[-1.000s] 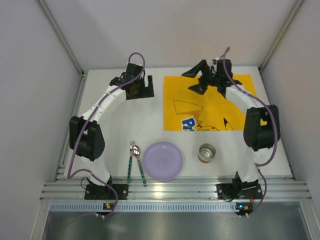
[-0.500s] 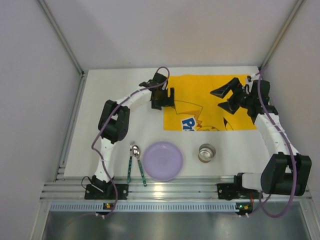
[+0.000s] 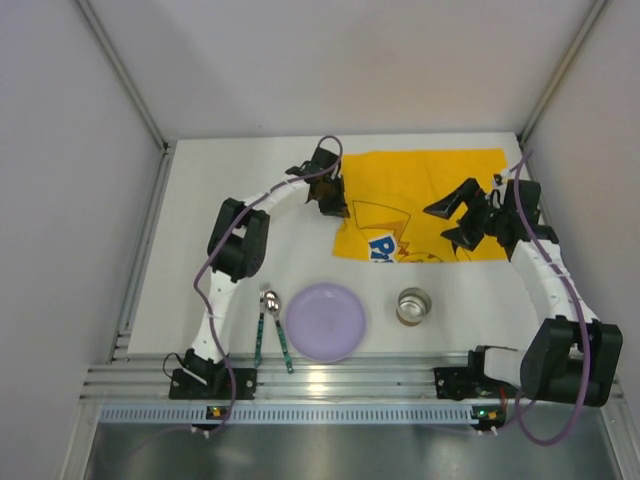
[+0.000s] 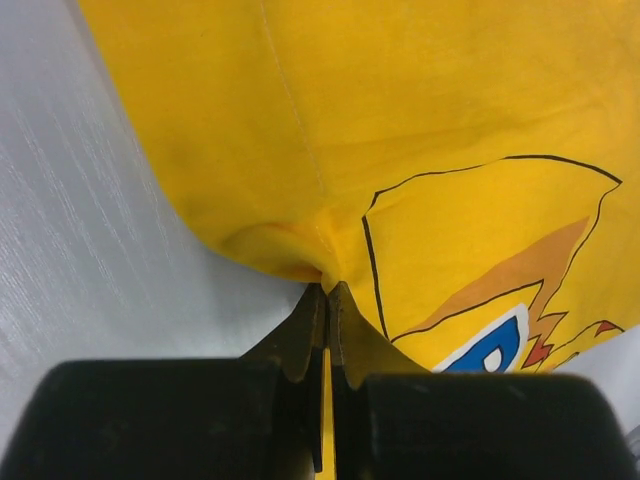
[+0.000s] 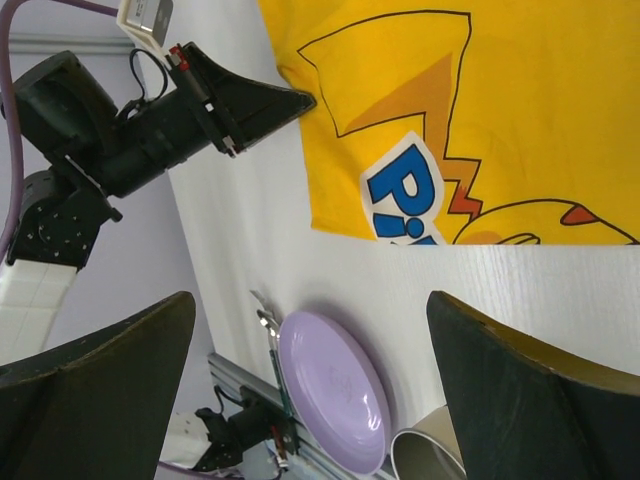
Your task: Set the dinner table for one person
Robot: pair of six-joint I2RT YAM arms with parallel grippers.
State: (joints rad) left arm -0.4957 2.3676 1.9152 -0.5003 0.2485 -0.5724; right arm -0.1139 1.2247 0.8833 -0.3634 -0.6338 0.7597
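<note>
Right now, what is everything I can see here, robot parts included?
dinner table: one, white, under everything
placemat: one, yellow with a cartoon print, far right part of the table, left edge bunched up
plate: one, lilac, near edge, middle
cup: one, silver metal, right of the plate
cutlery: two pieces, green handles, just left of the plate
left gripper: one, black, shut on the placemat's left edge
right gripper: one, black, open over the placemat's right part
</note>
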